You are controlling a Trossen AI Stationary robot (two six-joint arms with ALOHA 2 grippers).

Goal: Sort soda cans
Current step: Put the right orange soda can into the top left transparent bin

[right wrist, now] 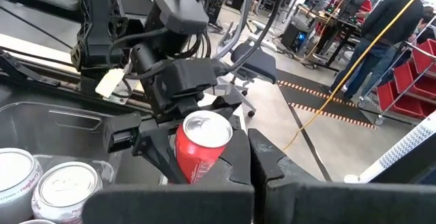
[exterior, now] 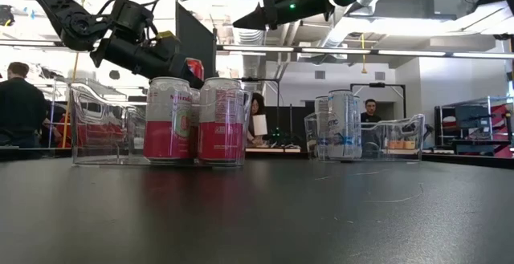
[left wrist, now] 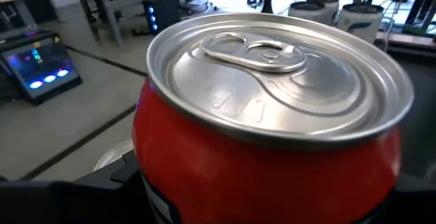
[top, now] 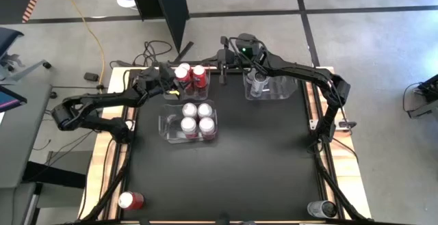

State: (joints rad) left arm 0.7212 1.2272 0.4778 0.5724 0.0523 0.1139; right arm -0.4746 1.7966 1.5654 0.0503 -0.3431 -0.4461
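Observation:
My left gripper is shut on a red soda can over the far-left clear bin, and the can's silver top fills the left wrist view. Another red can stands beside it. Several pink-and-white cans stand upright in the middle bin. A silver can stands in the far-right bin. My right gripper hovers shut and empty at the far edge, between the two far bins. My left gripper pinches the red can's side wall between its two fingers, one on each side of the body below the rim. The fingers come nearly level from the table's left. The can stands almost upright, top up, lifted clear above the bin.
A red can stands upright at the near-left corner, and a dark grey can at the near-right corner. The black mat's near half is bare. People stand in the room beyond the table.

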